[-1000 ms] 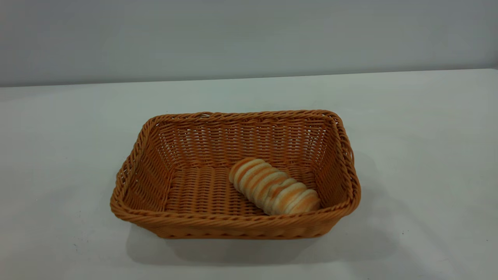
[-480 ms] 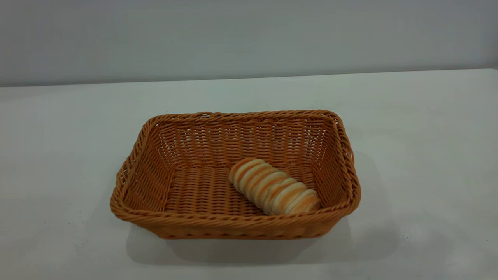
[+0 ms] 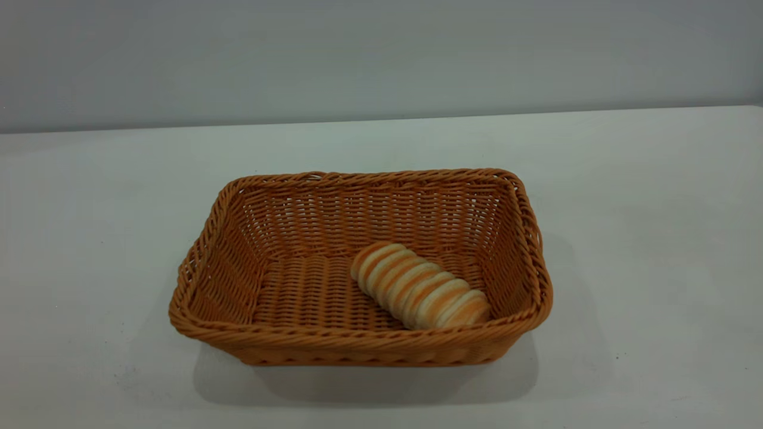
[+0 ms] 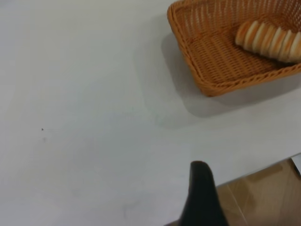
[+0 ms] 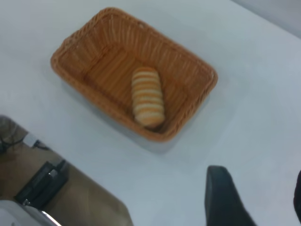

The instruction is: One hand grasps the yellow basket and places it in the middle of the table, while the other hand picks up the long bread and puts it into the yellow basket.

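Observation:
The yellow basket [image 3: 357,342] stands in the middle of the white table [image 3: 89,238]. The long bread [image 3: 420,293] lies inside it on the woven floor, slanted toward the basket's right front corner. No gripper touches either one, and neither arm appears in the exterior view. In the left wrist view, one black finger [image 4: 201,188] of my left gripper [image 4: 251,181] hangs by the table's edge, well away from the basket [image 4: 207,80], with nothing beside it. My right gripper [image 5: 259,181] hovers open and empty above bare table, apart from the basket [image 5: 178,134] and the bread [image 5: 147,96].
A grey wall [image 3: 381,53] runs behind the table. The left wrist view shows the table's edge with brown floor [image 4: 263,193] beyond it. In the right wrist view, black equipment with cables [image 5: 42,183] sits on the floor past the table's edge.
Basket and bread have not moved. A faint shadow on the table to the right of the basket has thinned out.

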